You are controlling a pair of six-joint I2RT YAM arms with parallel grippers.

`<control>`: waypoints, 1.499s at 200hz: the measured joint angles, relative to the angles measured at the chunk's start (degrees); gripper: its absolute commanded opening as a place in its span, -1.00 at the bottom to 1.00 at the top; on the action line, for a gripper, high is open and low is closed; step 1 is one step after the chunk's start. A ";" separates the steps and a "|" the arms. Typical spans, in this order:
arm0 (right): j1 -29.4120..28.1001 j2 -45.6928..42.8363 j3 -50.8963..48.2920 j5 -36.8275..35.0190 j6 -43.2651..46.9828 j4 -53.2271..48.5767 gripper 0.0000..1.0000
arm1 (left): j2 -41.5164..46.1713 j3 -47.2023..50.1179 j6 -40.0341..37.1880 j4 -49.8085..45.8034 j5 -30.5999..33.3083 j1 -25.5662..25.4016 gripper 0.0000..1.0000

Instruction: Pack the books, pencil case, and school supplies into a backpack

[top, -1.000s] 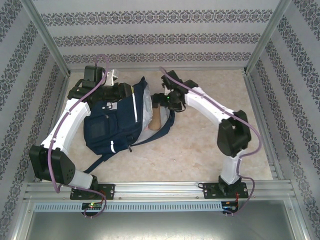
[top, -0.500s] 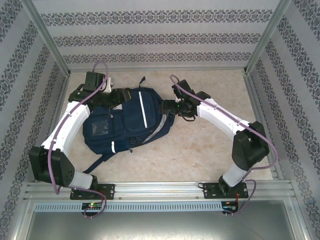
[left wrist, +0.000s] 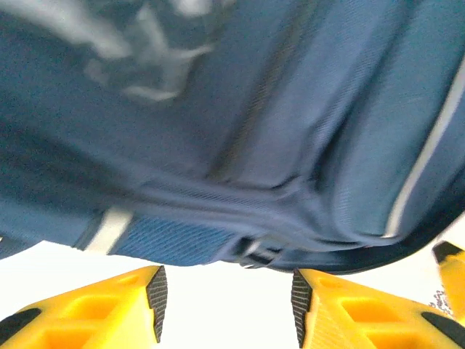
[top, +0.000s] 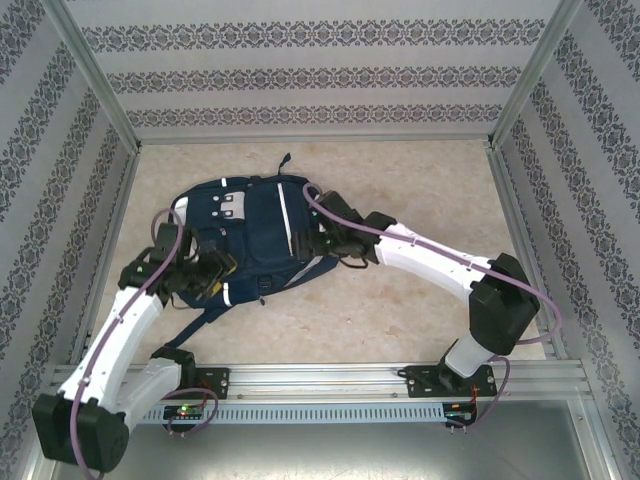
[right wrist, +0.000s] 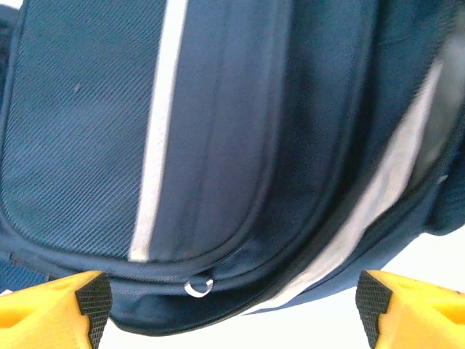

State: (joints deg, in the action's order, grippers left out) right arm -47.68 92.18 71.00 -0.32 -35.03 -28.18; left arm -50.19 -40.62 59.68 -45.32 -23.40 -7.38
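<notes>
The left gripper [left wrist: 227, 299] stands partly open, with nothing between its fingers. The backpack [left wrist: 240, 145] lies just ahead of its tips. The right gripper [right wrist: 232, 299] is spread wide and also empty, and the backpack's white-striped side lies close ahead of it on the table [top: 420, 200].

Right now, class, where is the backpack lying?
In the top view the navy backpack lies left of centre on the table, between the left tool at its near-left edge and the right tool at its right side.
</notes>
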 measured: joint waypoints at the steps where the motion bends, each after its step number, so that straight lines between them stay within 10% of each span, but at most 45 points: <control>1: -0.17 0.00 0.00 -0.09 -0.04 0.00 0.71 | 0.22 0.31 0.22 0.00 -0.09 0.00 0.02; 91: -15.61 -0.70 -0.52 -7.82 -5.79 0.37 0.45 | 7.52 19.15 13.53 12.33 -1.64 -1.36 0.18; 155: -18.08 3.52 -0.33 -5.81 -3.80 3.45 0.24 | 7.56 20.90 16.55 17.86 3.34 -1.64 -0.88; 213: -22.16 14.16 4.50 -5.68 -0.85 6.38 -0.22 | 7.54 17.14 16.68 14.47 4.61 -1.66 -0.90; 300: -26.40 25.79 14.34 -18.91 -1.31 5.97 -0.20 | 6.67 15.93 16.48 12.98 4.39 -1.66 -0.90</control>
State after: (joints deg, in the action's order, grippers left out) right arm -74.08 117.97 85.34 -19.22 -36.34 -22.22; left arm -43.53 -24.69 76.16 -32.34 -19.00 -9.04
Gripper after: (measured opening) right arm 0.397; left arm 0.061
